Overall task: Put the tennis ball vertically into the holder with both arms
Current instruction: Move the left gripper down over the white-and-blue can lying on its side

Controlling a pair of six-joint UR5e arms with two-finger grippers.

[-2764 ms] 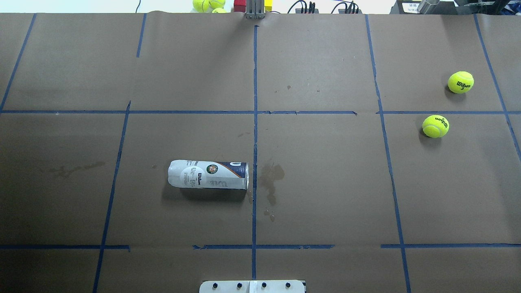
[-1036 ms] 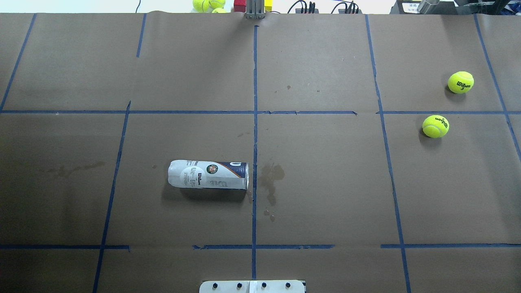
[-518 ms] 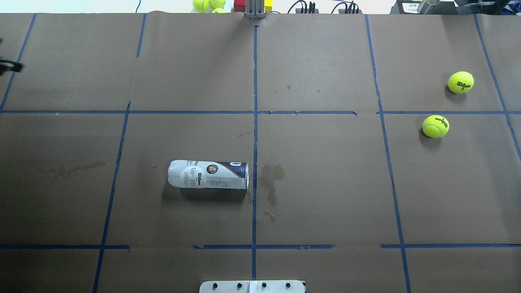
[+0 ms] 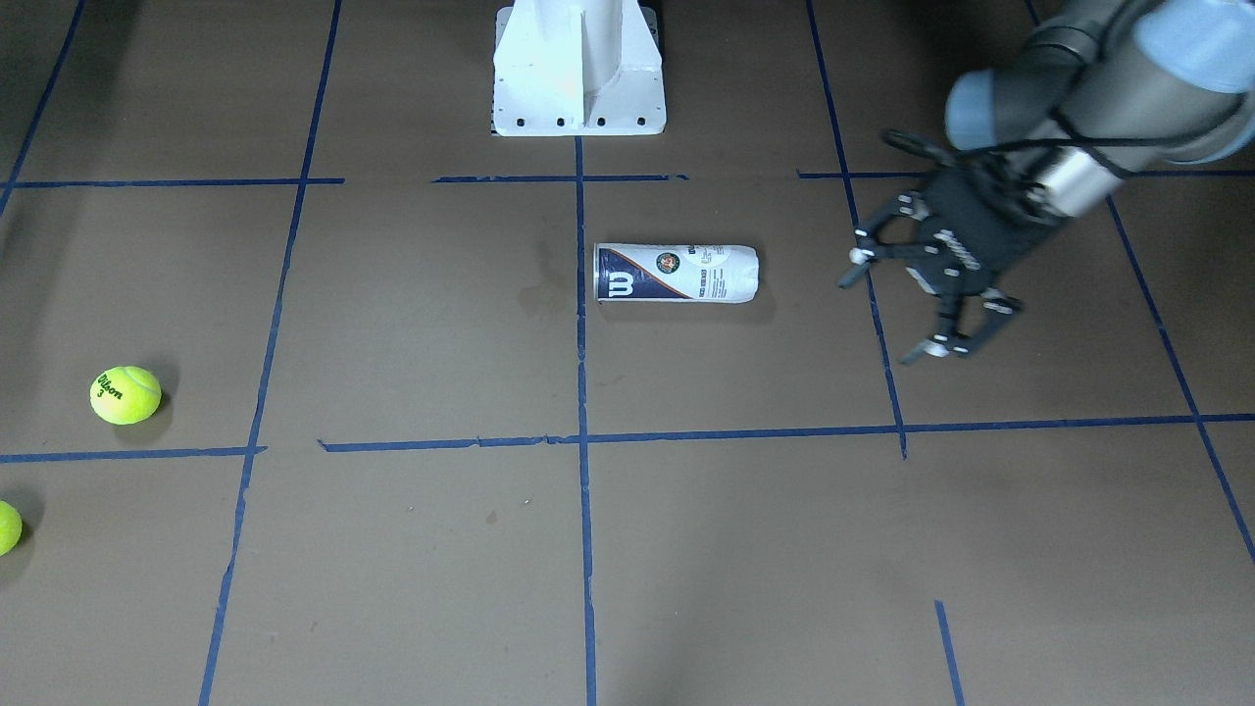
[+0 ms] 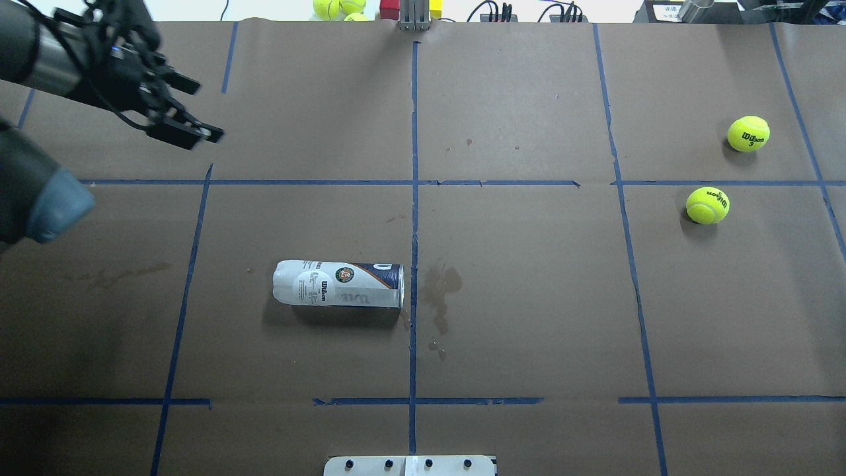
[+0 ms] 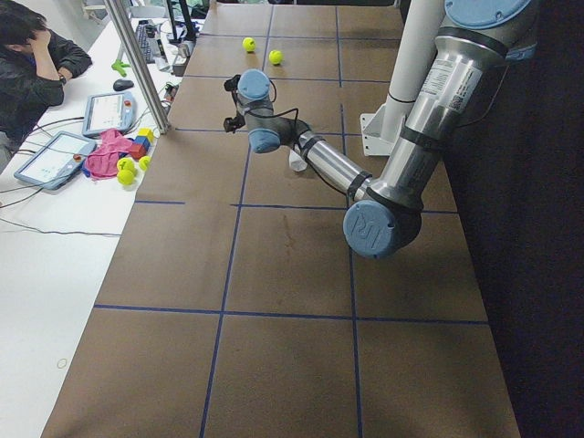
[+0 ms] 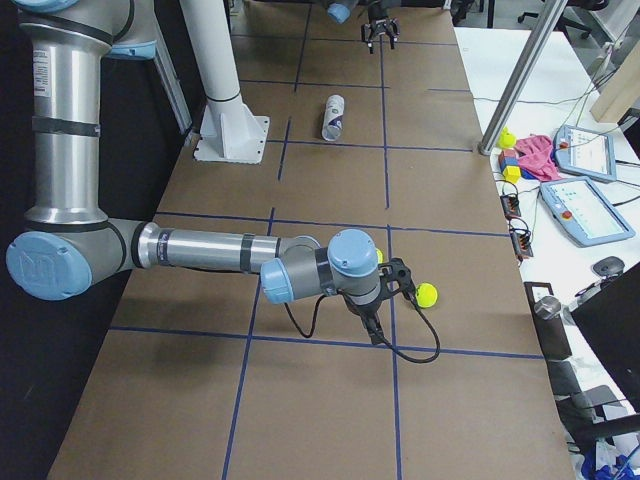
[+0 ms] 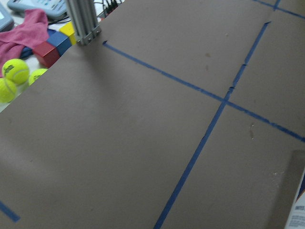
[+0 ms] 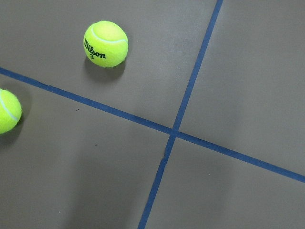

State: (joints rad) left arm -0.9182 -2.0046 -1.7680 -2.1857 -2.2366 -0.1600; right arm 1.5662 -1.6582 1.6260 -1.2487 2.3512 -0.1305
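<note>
The holder (image 5: 338,284) lies on its side near the table's middle, its open end toward the centre tape line; it also shows as the holder (image 4: 677,273). Two tennis balls (image 5: 707,205) (image 5: 748,133) rest at the far right. My left gripper (image 5: 201,109) hovers open and empty at the far left, well apart from the holder, and appears as the left gripper (image 4: 897,304). The right gripper (image 7: 388,303) shows only in the exterior right view, close beside a tennis ball (image 7: 427,294); it is open and empty. In the right wrist view that ball (image 9: 106,44) lies free on the paper.
The white pedestal base (image 4: 578,69) stands at the robot's edge. Beyond the far table edge lie spare tennis balls (image 8: 15,70), coloured blocks (image 8: 52,47), a pink cloth (image 8: 24,33) and a metal post (image 8: 83,21). A person (image 6: 32,64) sits at the side bench.
My left arm has come into the overhead view from the left edge and swung right, gripper open. The holder and both balls have not moved.
</note>
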